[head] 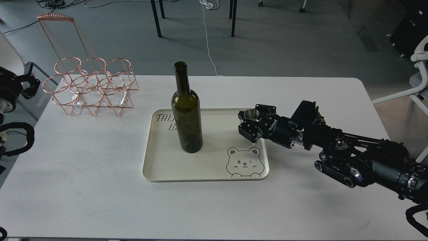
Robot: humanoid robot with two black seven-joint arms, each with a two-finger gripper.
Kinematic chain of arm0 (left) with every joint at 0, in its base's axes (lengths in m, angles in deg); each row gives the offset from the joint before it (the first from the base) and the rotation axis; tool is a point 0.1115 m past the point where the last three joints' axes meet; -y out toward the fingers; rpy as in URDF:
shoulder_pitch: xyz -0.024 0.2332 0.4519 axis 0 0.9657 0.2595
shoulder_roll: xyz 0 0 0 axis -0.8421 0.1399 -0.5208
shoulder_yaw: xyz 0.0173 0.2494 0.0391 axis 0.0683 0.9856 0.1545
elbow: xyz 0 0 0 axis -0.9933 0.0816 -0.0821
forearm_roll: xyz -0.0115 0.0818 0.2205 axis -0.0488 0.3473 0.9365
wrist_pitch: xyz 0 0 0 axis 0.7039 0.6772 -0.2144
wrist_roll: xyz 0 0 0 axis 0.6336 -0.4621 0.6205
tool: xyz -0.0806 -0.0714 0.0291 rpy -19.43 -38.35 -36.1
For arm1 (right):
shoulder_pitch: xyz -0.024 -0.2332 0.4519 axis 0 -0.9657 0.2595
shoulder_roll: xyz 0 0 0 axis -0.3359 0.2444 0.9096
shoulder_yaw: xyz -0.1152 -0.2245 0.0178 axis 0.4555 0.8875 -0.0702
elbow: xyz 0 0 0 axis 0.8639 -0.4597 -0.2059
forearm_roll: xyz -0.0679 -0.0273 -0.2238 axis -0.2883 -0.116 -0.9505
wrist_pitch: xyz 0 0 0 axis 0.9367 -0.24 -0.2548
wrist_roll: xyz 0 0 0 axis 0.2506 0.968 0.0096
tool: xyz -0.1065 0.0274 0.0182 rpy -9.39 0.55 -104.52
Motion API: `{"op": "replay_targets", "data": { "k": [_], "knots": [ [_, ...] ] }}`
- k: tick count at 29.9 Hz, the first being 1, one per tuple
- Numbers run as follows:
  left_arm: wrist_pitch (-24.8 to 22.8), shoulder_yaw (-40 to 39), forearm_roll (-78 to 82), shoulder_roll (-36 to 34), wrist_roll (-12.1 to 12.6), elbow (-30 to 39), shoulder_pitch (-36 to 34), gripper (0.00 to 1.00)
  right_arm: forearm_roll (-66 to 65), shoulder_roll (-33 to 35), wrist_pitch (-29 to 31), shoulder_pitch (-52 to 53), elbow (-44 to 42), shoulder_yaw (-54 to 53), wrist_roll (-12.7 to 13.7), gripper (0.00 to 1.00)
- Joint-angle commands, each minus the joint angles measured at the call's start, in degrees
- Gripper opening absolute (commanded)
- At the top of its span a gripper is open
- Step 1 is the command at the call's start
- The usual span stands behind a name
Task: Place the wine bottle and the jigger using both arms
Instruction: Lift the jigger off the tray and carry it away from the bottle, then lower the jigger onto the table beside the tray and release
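Note:
The dark olive-green wine bottle stands upright on the cream tray, left of its middle. The small steel jigger is gripped between the fingers of my right gripper and held upright a little above the tray's right edge. The jigger's top cone and rim show above the fingers; its lower end shows below them. My right arm comes in from the lower right. My left arm is at the far left edge, off the table; its fingers cannot be told apart.
A copper wire bottle rack stands at the table's back left. The tray bears a bear drawing at its front right. A white chair is off the table's right end. Chair legs and cables lie on the floor behind.

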State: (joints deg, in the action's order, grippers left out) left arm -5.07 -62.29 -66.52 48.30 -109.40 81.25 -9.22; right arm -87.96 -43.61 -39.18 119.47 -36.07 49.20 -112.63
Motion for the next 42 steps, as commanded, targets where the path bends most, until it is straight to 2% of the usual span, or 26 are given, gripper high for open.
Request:
{"op": "replay_targets", "data": {
  "k": [1, 9, 15, 25, 35, 37, 42],
  "knots": [
    [0.00, 0.00, 0.00, -0.11, 0.02, 0.04, 0.02, 0.99, 0.56, 3.62, 0.01, -0.40, 2.29, -2.46, 0.01, 0.05],
    [0.00, -0.09, -0.08, -0.03, 0.02, 0.22, 0.02, 0.99, 5.30, 13.81, 0.01, -1.28, 5.02, -7.38, 0.01, 0.05],
    [0.00, -0.09, 0.00, 0.15, 0.02, 0.31, 0.02, 0.99, 12.33, 16.99, 0.01, -6.55, 4.32, -7.30, 0.01, 0.05],
    [0.00, 0.00, 0.09, 0.50, 0.02, 0.39, -0.07, 0.99, 14.63, 16.99, 0.01, -11.30, 0.36, -7.47, 0.01, 0.05],
    [0.00, 0.27, 0.09, 0.41, 0.02, 0.39, 0.02, 0.99, 16.12, 16.72, 0.01, -12.62, 0.36, -7.12, 0.01, 0.07],
    [0.00, 0.27, 0.09, 0.33, 0.02, 0.39, 0.02, 0.99, 16.12, 16.72, 0.01, -12.71, 0.36, -7.04, 0.01, 0.15],
    [0.00, 0.18, 0.09, 0.33, 0.02, 0.39, -0.07, 0.99, 16.21, 16.72, 0.01, -13.41, 0.36, -6.95, 0.01, 0.16]
  ]
}}
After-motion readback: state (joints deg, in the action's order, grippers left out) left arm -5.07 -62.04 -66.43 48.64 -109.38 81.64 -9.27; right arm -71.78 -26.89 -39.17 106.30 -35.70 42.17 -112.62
